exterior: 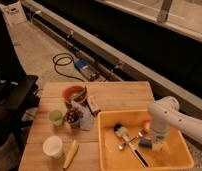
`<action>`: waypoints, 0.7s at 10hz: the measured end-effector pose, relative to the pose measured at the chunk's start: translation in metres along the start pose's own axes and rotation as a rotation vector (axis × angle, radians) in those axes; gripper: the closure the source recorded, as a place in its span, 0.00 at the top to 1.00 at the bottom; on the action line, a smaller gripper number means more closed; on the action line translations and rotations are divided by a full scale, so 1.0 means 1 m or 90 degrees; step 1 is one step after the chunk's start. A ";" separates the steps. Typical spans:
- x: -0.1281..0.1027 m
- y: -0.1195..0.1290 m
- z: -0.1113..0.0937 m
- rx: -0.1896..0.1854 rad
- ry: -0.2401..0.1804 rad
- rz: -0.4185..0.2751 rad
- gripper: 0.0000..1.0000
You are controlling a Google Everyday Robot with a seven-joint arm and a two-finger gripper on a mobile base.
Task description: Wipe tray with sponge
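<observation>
The tray (106, 150) is a large yellow-orange bin on the right part of the wooden table. The white arm comes in from the right and reaches down into it. My gripper (156, 145) is low over the tray floor, right of its middle. The sponge (144, 143), a small blue-grey block, is held at the left side of the gripper. A black-handled brush (130, 145) with pale bristles lies left of the sponge. A small orange-pink ball (146, 125) sits behind the gripper.
On the table (119, 95) left of the tray stand an orange-brown bowl (75, 93), a green cup (56, 117), a white cup (53, 146), a banana (70, 153), a small box (93, 105) and a snack packet (73, 116). A cable (64, 62) lies on the floor behind.
</observation>
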 end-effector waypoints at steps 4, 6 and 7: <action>0.047 -0.016 -0.003 0.014 0.051 0.066 0.00; 0.042 -0.028 -0.008 0.024 0.054 0.068 0.00; 0.032 -0.030 -0.009 0.027 0.051 0.060 0.00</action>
